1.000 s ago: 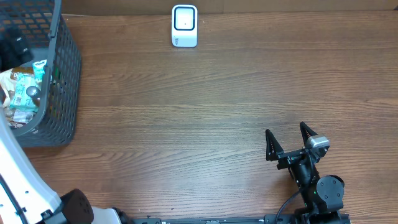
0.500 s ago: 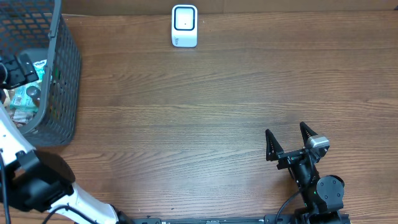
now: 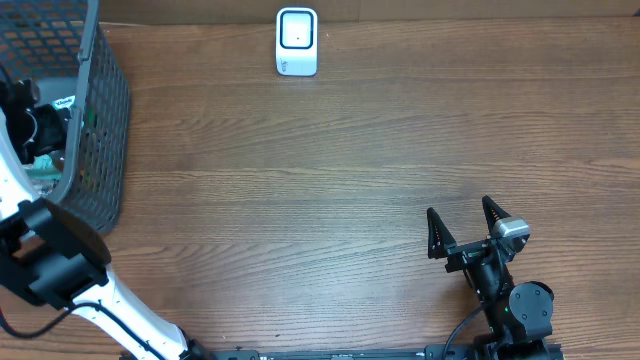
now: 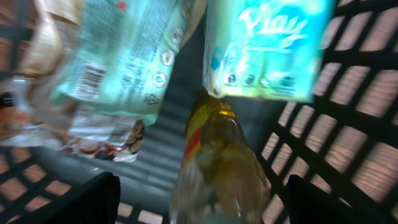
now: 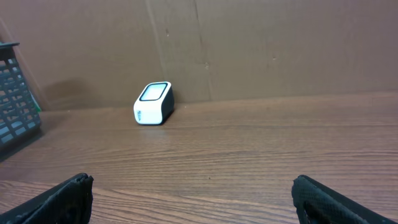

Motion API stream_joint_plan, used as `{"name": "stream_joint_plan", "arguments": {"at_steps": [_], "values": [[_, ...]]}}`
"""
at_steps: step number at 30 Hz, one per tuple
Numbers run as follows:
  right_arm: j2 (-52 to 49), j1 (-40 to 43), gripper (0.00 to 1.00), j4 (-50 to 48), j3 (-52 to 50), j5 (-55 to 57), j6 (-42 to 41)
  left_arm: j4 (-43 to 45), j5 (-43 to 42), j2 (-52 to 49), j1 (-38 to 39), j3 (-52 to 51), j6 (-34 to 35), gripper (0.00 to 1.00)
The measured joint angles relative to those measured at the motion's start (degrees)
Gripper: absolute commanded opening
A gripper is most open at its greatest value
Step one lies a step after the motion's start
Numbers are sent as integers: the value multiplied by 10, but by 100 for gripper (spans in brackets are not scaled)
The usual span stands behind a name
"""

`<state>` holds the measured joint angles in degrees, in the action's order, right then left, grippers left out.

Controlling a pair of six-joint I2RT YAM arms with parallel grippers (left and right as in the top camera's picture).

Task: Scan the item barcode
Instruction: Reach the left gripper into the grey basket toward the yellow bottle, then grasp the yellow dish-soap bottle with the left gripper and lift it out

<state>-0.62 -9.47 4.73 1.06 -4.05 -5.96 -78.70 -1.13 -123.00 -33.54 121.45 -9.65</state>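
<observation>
Deep in the dark mesh basket (image 3: 100, 130), my left gripper (image 4: 205, 200) stands open astride a clear bottle of yellow liquid (image 4: 214, 155), with a gap showing at each finger. Just beyond the bottle lie a teal "Play" packet (image 4: 264, 46) and a pale teal pouch with a barcode (image 4: 118, 56). In the overhead view the left gripper (image 3: 25, 115) is low among these items. The white barcode scanner (image 3: 297, 42) stands at the table's far edge. My right gripper (image 3: 461, 212) rests open over bare wood at the front right, facing the scanner (image 5: 153, 103).
The basket's mesh walls (image 4: 348, 124) close in around the left gripper. A brown cardboard wall (image 5: 249, 43) runs behind the scanner. A corner of the basket (image 5: 15, 99) shows at the left of the right wrist view.
The left arm has swung down into the basket, bringing its gripper low over the items, and its jaws have narrowed a little. The right arm has not moved.
</observation>
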Motion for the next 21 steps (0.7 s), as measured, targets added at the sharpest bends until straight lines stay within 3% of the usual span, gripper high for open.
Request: {"name": "stream_joint_plan", "arguments": {"at_steps": [7,10,13,21], "values": [[0,0,100,0,0,0,0,4,-5,-37,0,0,0,68],[0,0,100,0,0,0,0,11,-7,-37,0,0,-2,49],[0,0,100,0,0,0,0,17,-13,-37,0,0,-6,51],[0,0,100,0,0,0,0,3,-19,-37,-1,7,-6,43]]}}
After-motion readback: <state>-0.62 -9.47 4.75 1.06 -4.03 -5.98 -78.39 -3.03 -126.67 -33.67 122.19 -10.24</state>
